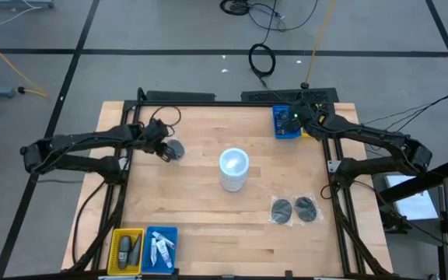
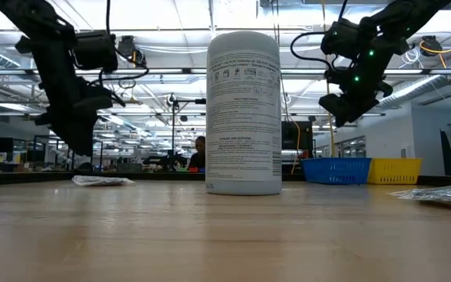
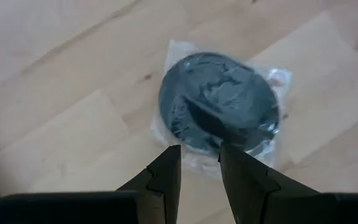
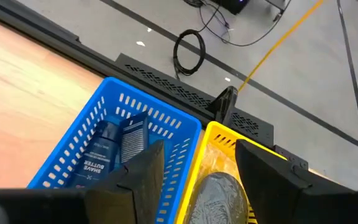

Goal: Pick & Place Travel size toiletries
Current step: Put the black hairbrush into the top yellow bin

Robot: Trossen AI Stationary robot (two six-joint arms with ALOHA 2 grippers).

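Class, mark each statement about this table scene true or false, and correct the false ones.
1. The left end effector hangs over a dark round disc in a clear wrapper. True.
2. The right end effector holds a white tube. False: its open fingers hold nothing, above the blue tray and yellow tray at the table's far right corner.
3. The white cylinder lies on its side. False: it stands upright near the table's middle.
4. Two wrapped dark discs lie side by side on the wood, right of the cylinder. True.
5. The two near-left trays are both bare. False: each holds small items.
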